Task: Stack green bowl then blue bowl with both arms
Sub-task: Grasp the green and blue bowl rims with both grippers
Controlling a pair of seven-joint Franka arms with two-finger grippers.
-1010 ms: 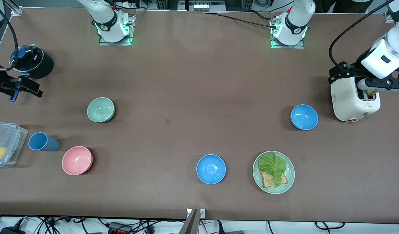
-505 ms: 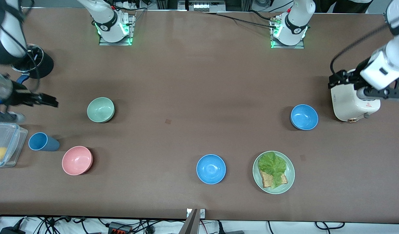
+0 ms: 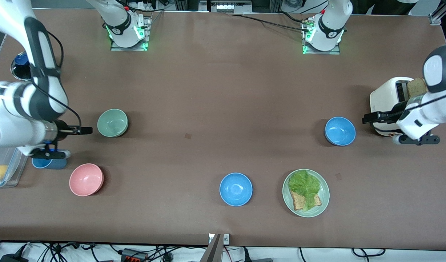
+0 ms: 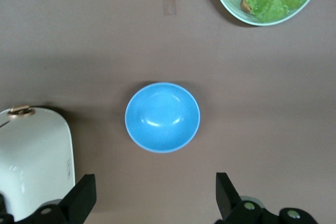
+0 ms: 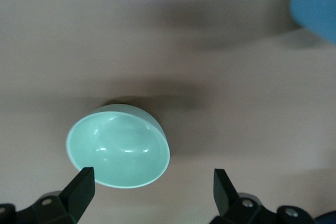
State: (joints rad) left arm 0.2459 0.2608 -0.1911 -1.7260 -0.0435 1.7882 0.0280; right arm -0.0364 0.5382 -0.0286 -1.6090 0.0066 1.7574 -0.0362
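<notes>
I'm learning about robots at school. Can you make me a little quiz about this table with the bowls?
1. True or false: the green bowl is stacked inside the pink bowl.
2. Which blue bowl is the left hand closest to? A) the one beside the toaster B) the one beside the lettuce plate
3. Fill in: the right hand, fingers open, is next to the ____ bowl.

Key:
1. False. Each sits alone on the table.
2. A. That blue bowl is in the left wrist view too.
3. Green.
</notes>
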